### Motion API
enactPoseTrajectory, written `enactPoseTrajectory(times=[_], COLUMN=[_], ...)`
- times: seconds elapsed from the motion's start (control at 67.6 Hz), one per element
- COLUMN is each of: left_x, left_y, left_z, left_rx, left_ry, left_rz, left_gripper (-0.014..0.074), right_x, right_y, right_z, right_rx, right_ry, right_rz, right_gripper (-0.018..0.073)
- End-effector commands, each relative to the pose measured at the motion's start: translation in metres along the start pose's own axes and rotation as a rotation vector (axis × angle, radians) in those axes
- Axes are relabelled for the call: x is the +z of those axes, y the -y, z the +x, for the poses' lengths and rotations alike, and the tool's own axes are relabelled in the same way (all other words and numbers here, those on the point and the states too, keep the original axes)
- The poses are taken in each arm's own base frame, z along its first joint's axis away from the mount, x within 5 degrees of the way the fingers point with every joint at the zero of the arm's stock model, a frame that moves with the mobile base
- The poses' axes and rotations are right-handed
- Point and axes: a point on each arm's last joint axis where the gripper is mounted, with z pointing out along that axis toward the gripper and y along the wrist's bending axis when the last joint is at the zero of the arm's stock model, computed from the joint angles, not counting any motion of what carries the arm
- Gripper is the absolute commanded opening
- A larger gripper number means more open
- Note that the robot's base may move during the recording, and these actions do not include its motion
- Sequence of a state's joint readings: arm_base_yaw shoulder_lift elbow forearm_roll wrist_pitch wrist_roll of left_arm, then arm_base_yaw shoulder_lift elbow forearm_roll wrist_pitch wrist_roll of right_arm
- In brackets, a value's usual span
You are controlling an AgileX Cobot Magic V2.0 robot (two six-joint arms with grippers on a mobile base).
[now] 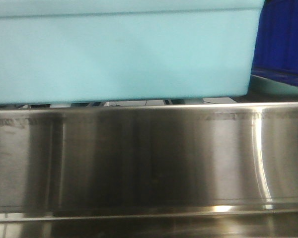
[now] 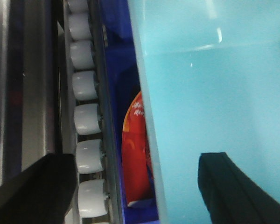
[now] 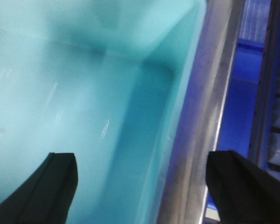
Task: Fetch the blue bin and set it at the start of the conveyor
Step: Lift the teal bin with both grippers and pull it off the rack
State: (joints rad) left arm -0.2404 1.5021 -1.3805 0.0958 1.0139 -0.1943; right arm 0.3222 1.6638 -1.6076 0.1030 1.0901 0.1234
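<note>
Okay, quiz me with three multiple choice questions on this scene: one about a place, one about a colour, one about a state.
1. Where is the red packet relative to the blue bin?
A) inside it
B) outside its wall, toward the white rollers
C) on top of its rim

2. What colour is the crate to the right of the bin in the front view?
A) dark blue
B) green
C) yellow

3. How is the right gripper?
A) shut on the rim
B) open
C) out of view

Answers:
1 B: the packet lies between the wall and the rollers.
2 A: deep blue shows at the right edge.
3 B: its fingers stand wide apart, one over the bin's inside and one outside the wall.
</note>
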Motion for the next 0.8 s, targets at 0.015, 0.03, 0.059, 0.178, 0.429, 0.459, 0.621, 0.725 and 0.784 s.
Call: enactPoseTrajectory(times=[0.015, 0.03, 0.059, 0.178, 0.429, 0.459, 0.621, 0.725, 0.784], left_x=[0.008, 0.009, 0.011, 0.017, 0.017, 0.017, 0.017, 0.014, 0.008], left_y=[0.002, 0.002, 0.002, 0.003, 0.003, 0.003, 0.003, 0.003, 0.002], left_z=[-0.002, -0.002, -0.002, -0.002, -0.002, -0.002, -0.002, -0.001, -0.001], left_rx=[-0.02, -0.023, -0.024, -0.024, -0.024, -0.024, -0.024, -0.025, -0.026], left_ry=[-0.02, -0.023, -0.028, -0.046, -0.046, -0.046, -0.046, -0.051, -0.037], left_rz=[0.011, 0.015, 0.016, 0.016, 0.016, 0.016, 0.016, 0.015, 0.017], left_gripper=[0.044, 0.044, 0.044, 0.0429, 0.0078, 0.0024, -0.0111, -0.0111, -0.0111], right_x=[0.005, 0.005, 0.008, 0.016, 0.024, 0.024, 0.024, 0.02, 0.012], right_y=[0.0, 0.0, 0.0, 0.001, 0.001, 0.001, 0.001, 0.001, 0.0], right_z=[-0.004, -0.004, -0.005, -0.005, -0.005, -0.005, -0.005, -0.004, -0.004], right_rx=[0.0, 0.0, 0.001, 0.003, 0.006, 0.006, 0.006, 0.005, 0.003], right_ry=[0.015, 0.014, 0.011, -0.004, -0.026, -0.028, -0.028, -0.022, -0.005], right_rz=[0.001, 0.001, 0.001, 0.004, 0.005, 0.006, 0.006, 0.005, 0.002], right_gripper=[0.0445, 0.0443, 0.044, 0.0356, -0.0125, -0.0167, -0.0153, -0.0153, -0.0153])
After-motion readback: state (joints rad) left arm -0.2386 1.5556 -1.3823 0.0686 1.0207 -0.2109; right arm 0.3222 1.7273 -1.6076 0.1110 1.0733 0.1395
